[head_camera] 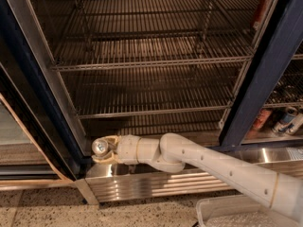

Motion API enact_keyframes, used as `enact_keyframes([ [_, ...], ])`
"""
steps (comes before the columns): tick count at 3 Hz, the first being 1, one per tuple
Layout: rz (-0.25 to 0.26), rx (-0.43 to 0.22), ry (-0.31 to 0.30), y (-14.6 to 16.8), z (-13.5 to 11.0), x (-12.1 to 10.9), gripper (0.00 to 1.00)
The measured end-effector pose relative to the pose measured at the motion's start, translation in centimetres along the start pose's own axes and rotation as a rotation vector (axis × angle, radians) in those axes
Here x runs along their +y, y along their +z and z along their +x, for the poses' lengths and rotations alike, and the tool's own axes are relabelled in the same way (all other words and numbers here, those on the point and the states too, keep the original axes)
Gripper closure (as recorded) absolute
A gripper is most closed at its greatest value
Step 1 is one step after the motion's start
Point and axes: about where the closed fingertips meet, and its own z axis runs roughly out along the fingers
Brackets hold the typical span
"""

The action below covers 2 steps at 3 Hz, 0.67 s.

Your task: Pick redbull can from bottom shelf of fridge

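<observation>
My gripper (101,150) is at the front left corner of the fridge (265,79), low down by the bottom shelf (180,126). Its pale yellow fingers (110,140) sit on either side of the redbull can (99,146) and are shut on it. Only the can's shiny silver top shows, facing the camera; the body is hidden by the fingers. My white arm (213,167) reaches in from the lower right, passing just above the ribbed stainless base panel (156,181).
Wire racks (151,63) stack above the arm. The navy door post (42,126) stands close on the gripper's left. To the right of the right navy post are several cans (285,120), and a red one (262,8) higher up to the left of that post. A white bin (227,214) is at the bottom right.
</observation>
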Motion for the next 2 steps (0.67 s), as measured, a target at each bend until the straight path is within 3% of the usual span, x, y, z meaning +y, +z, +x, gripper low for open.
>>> enact_keyframes([
  [1, -0.029, 0.021, -0.059, -2.3, -3.9, 1.3, 1.00],
  [2, -0.014, 0.066, -0.149, -5.8, -7.5, -0.8, 1.00],
])
